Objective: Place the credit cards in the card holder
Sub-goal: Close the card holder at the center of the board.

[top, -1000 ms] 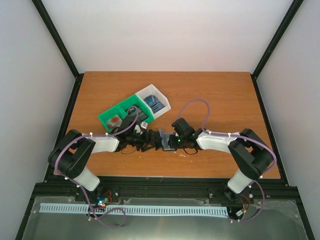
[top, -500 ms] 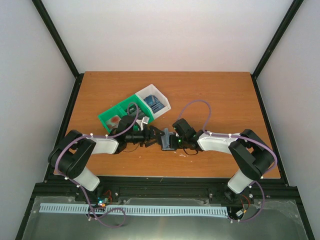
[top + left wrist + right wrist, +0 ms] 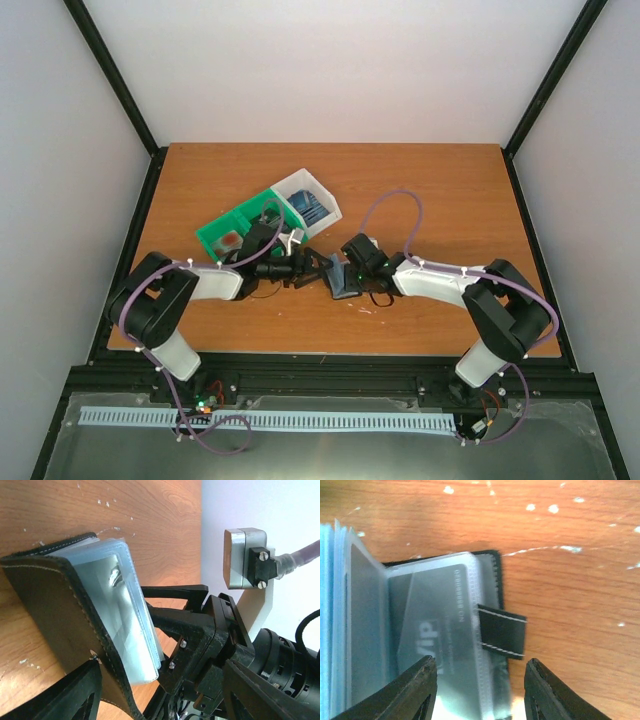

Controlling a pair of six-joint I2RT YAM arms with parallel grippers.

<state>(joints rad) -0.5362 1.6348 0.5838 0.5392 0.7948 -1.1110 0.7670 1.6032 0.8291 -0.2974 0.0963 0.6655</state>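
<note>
Wood table [image 3: 440, 190] w/ white walls round it; card holder [image 3: 346, 287] sits open near the middle, between both grippers and apart from the green-and-white bin [image 3: 208, 238]. One grey card [image 3: 432, 625] sits in a clear sleeve beside the snap tab [image 3: 502, 630]. A red card [image 3: 232, 241] and blue cards [image 3: 312, 208] lie in the bin, so the job looks early. Left gripper [image 3: 308, 266] has fingers spread wide, the black cover's edge betw. them, nothing pinched. Right gripper [image 3: 480, 670] fingers stand apart over the holder's end; can't tell if they press it. Step in hand, I judge: spread and steady the holder for loading. To do it well, pin the black cover, not the sleeves, which look floppy & prob. slip. Leave one empty sleeve mouth exposed and stay off the tab. Left arm is nearer the bin, so it should fetch.
</note>
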